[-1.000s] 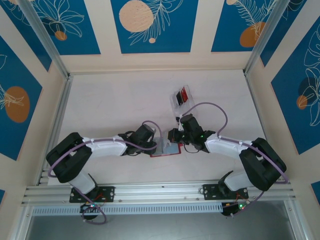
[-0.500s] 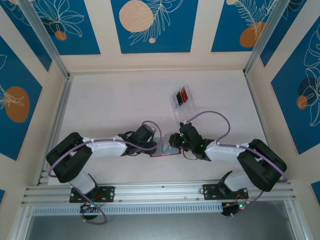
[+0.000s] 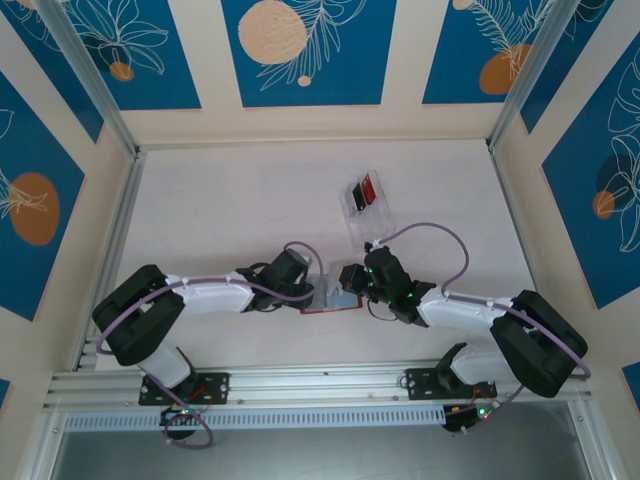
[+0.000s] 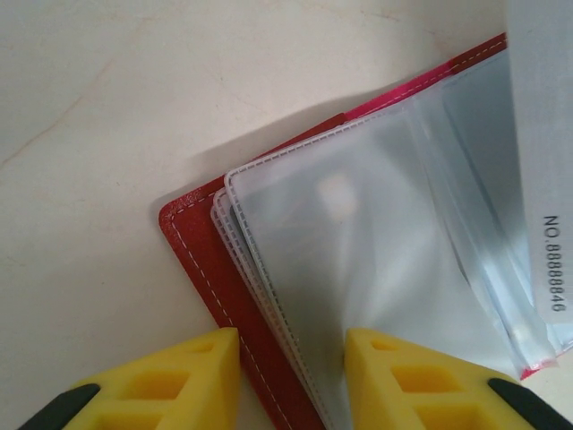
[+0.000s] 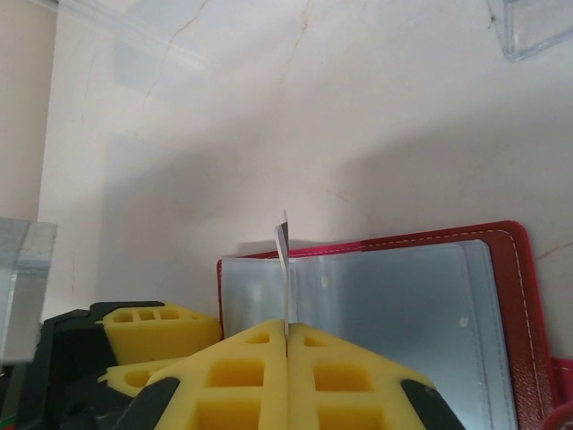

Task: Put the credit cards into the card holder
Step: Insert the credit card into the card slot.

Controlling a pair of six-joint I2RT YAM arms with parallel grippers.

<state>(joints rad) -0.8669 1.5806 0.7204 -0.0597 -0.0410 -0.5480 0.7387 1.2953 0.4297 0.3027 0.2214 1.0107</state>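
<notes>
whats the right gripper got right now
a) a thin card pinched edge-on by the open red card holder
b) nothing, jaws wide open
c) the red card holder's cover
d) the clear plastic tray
a: in the right wrist view, the right gripper has its yellow pads closed together on a thin credit card, which stands edge-on at the open card holder.

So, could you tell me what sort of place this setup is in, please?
Probably a purpose-built robot test cell, not a home or shop: a pale table edged with aluminium rails, enclosed by blue leaf-patterned wall panels.
</notes>
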